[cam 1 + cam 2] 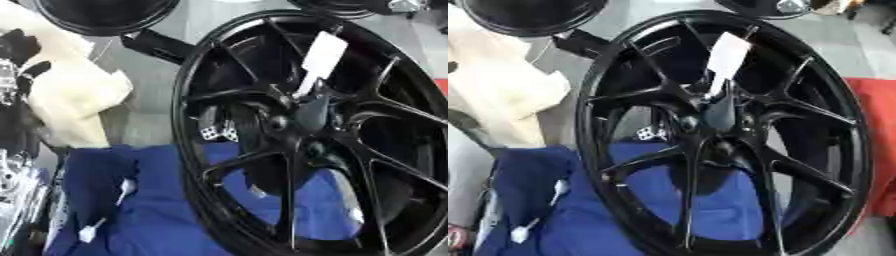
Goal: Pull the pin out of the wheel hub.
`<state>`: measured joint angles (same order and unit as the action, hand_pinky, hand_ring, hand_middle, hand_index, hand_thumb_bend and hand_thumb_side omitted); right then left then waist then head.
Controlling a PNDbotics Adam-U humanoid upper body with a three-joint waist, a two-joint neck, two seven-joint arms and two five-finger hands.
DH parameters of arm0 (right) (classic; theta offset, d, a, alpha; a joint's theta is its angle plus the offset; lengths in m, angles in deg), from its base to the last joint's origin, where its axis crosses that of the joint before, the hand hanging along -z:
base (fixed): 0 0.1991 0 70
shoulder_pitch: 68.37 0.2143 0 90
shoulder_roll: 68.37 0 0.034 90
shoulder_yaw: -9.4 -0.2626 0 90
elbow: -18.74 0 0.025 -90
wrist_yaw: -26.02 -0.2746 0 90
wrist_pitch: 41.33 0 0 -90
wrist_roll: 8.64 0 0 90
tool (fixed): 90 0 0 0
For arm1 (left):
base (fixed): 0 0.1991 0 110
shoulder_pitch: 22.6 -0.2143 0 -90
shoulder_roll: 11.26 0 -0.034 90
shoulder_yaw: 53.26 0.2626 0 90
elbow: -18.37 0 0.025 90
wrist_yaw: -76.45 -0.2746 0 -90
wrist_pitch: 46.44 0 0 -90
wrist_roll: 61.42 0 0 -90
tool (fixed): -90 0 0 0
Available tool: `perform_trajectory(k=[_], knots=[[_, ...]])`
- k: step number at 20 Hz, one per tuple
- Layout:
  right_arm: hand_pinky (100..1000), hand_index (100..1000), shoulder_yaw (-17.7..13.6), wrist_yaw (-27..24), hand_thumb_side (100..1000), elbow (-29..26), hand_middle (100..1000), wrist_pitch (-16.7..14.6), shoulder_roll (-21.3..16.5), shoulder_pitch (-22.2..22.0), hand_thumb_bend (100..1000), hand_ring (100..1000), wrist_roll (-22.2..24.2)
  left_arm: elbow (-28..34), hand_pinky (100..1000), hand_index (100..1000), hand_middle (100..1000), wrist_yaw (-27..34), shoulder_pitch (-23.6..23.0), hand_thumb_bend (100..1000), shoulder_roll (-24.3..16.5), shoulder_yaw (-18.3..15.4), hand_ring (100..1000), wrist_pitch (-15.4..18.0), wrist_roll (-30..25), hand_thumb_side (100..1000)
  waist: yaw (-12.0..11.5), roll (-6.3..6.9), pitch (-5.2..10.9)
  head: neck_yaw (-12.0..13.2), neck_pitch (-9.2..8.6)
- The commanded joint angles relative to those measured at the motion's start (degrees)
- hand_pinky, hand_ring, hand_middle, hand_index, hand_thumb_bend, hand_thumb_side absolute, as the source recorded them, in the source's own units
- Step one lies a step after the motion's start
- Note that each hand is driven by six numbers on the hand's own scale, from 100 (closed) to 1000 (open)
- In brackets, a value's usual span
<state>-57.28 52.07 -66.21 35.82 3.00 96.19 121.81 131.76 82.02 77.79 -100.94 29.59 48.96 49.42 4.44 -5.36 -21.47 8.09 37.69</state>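
Wheel (719,135): black, multi-spoke; I see it filling the centre and right of the frame, standing tilted, with its rim running from the top edge to the bottom.
Hub (710,127): centre of the wheel, where the spokes meet; dark, with round holes around it.
Pin (721,107): I take the dark upright piece at the hub, just below the tag, to be the pin; it sits in the hub, but I cannot make out its outline.
Tag (322,55): white card, slanting from the upper centre down to the hub.
Cloth (131,210): blue, lower left and centre, lying under the wheel and showing through the gaps between the spokes.
Wrap (66,95): cream sheet, upper left, beside the wheel's rim.
Second wheel (105,15): black rim, cut off by the top left edge.
Red patch (877,145): right edge, behind the wheel's rim.
Left hand: I see silver and black machine parts at the left edge; I cannot tell a hand among them.
Right hand: out of my view.
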Motion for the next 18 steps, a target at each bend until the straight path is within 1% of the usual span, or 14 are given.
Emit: perform_trajectory(k=[1,6,8,9,13,16,18], knots=[[816,851,-0.83,0.28,100,-0.7,769,-0.09,-1.26,0.83,381,786,0.3,1.2,773,802,711,0.06,0.2,142,-0.57,-0.47,820,0.06,-0.2,760,-0.07,0.34,2.06,0.05,-0.12],[817,852,-0.85,0.28,100,-0.81,774,-0.15,-1.33,0.73,383,789,0.33,1.2,773,802,711,0.02,0.21,142,-0.61,-0.51,820,0.12,-0.24,759,-0.06,0.27,2.2,0.04,0.36],[818,855,-0.72,0.27,100,-0.96,779,-0.28,-1.46,0.65,412,792,0.47,1.2,774,802,711,0.01,0.22,141,-0.63,-0.52,820,0.11,-0.25,760,-0.06,0.23,2.2,0.01,0.44],[825,865,-0.51,0.27,100,-1.08,798,-0.44,-1.58,0.57,471,805,0.69,1.2,774,802,711,0.0,0.22,141,-0.66,-0.52,820,0.11,-0.26,760,-0.06,0.2,2.18,-0.02,0.5],[850,900,0.98,0.55,100,-1.81,836,-1.63,-2.21,0.25,484,840,3.09,1.2,774,802,710,-0.01,0.32,141,-0.76,-0.51,820,0.11,-0.3,760,-0.17,0.07,1.94,0.11,0.74],[865,904,2.1,0.39,100,-2.62,851,-2.55,-2.82,0.09,489,860,5.91,1.2,774,802,710,-0.03,0.45,141,-0.87,-0.47,820,0.11,-0.43,761,-0.35,-0.03,1.64,0.16,0.74],[869,902,2.51,0.08,100,-3.51,857,-2.96,-3.2,0.08,496,867,7.01,1.2,774,802,710,-0.01,0.53,141,-0.91,-0.43,820,0.09,-0.54,762,-0.43,-0.09,1.44,0.08,0.6]])
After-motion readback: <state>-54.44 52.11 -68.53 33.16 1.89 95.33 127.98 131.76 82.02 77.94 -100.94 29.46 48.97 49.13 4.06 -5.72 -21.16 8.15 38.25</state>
